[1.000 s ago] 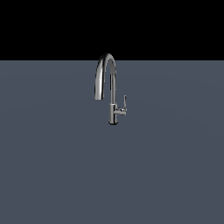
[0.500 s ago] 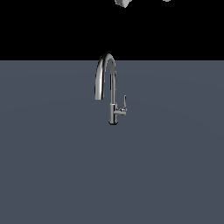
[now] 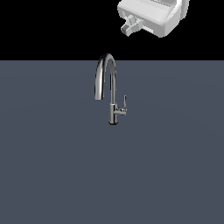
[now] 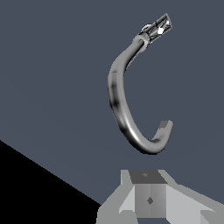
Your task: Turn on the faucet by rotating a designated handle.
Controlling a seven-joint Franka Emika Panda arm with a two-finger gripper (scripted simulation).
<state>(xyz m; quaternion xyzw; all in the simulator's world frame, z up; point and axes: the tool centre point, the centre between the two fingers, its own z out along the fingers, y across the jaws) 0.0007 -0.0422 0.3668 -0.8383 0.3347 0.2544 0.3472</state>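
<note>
The biggest change is me: a second ago the exterior view showed only the faucet on the grey counter (image 3: pixel 52 175), half a second ago just a sliver of my body poked in at the top edge, and now a good part of my white wrist and hand (image 3: pixel 151 15) fills the upper part toward the exterior view's right, high above everything and well apart from the fixture. So I am on the way down, and the approach has only begun. The faucet (image 3: pixel 110 89) has not moved; it stands upright near the middle of the counter, its arched spout curving toward the exterior view's left. My wrist view looks down along that spout (image 4: pixel 124 109) toward the body below. The handle (image 3: pixel 124 103), the thin lever on the side stem facing the exterior view's right, sits as it did, untouched, so I judge the water still off. My jaws appear to be drawn close together; they are in sight in both views.
</note>
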